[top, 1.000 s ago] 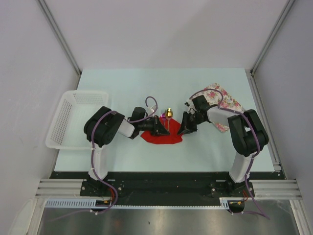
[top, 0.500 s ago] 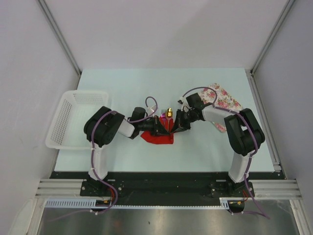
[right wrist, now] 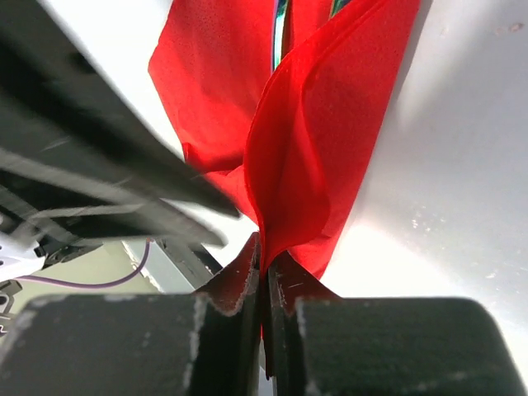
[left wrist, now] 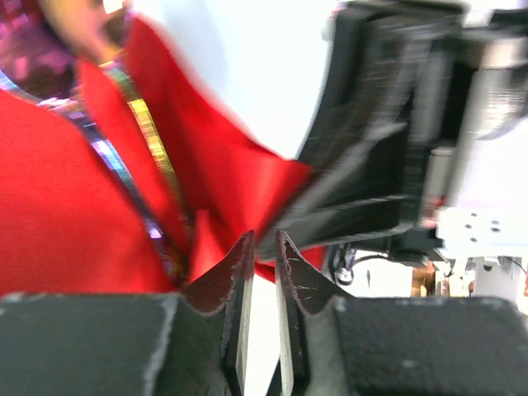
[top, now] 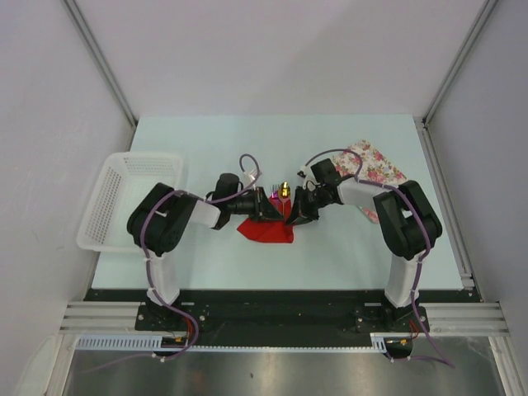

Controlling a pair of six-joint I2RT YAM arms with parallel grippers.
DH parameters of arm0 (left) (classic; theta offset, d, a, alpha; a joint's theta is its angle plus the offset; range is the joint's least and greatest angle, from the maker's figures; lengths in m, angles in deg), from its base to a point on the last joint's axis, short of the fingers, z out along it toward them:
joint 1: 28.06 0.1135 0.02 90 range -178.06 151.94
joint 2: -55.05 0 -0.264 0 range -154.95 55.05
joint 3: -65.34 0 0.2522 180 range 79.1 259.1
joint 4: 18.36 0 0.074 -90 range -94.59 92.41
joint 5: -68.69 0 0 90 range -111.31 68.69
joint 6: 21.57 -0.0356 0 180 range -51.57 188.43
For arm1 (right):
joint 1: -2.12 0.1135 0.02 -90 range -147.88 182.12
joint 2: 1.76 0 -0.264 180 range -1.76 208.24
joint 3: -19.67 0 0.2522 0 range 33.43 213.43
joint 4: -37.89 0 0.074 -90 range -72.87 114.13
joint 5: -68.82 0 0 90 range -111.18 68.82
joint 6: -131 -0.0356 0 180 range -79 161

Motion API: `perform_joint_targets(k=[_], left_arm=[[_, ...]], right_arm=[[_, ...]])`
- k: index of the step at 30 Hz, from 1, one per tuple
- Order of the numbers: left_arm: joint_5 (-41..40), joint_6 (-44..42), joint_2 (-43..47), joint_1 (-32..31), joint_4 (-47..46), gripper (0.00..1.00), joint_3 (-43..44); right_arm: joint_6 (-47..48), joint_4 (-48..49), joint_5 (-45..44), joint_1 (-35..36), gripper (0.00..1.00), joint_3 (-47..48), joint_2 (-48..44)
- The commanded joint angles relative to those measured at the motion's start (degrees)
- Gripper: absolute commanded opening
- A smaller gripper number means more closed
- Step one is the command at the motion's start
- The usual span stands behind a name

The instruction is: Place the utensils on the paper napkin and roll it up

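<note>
So in the last second the right arm swung in from the side and dragged its edge of the napkin [top: 266, 231] over toward the middle. The red patch on the tabletop [top: 206, 157] went from spread out to a much narrower folded shape. The right end effector [right wrist: 264, 247] is clenched on a raised fold of the paper, which you can see running straight into the closed tips on its wrist cam. The left end effector [left wrist: 262, 239] sits nose to nose with it. Its jaws are cracked apart by a thin slit, and I honestly can't tell if it's got any paper in there or has just let go. The fork [top: 275, 191] and spoon [top: 285, 190] have their heads poking out past the far edge, with the handles lying inside the fold. To me that reads as placing done and the first wrap over the handles made. The roll itself isn't finished, since it's one loose fold and would probably spring open if released now.
</note>
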Motion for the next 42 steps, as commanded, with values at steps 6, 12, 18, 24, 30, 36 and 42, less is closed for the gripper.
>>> perform_joint_targets(k=[6,12,18,24,30,36,42], left_arm=[[3.5,-9.9,10.4,3.1,13.4,0.37,-2.9],[2.7,-14.4,12.2,5.4,18.6,0.41,-5.9],[1.5,-15.5,11.1,5.5,19.4,0.42,-5.1],[0.6,-16.3,9.4,5.5,20.9,0.39,-4.0],[-0.3,-17.3,8.3,5.4,22.3,0.29,-3.6],[-0.5,-16.7,7.4,5.0,21.9,0.29,-2.9],[-0.5,-16.1,6.6,4.9,21.6,0.28,-2.5]], right_arm=[[-0.8,1.4,0.0,0.9,0.07,2.3,0.9],[-1.6,2.2,0.5,1.4,0.08,2.8,1.4],[-2.2,2.5,0.8,2.1,0.09,3.5,2.4],[-3.1,3.9,1.5,2.4,0.09,3.8,3.7],[-4.2,5.0,2.2,2.9,0.09,3.9,4.4],[-4.8,5.6,2.8,3.0,0.11,4.1,4.8],[-6.1,7.3,3.8,3.3,0.18,3.8,5.5]])
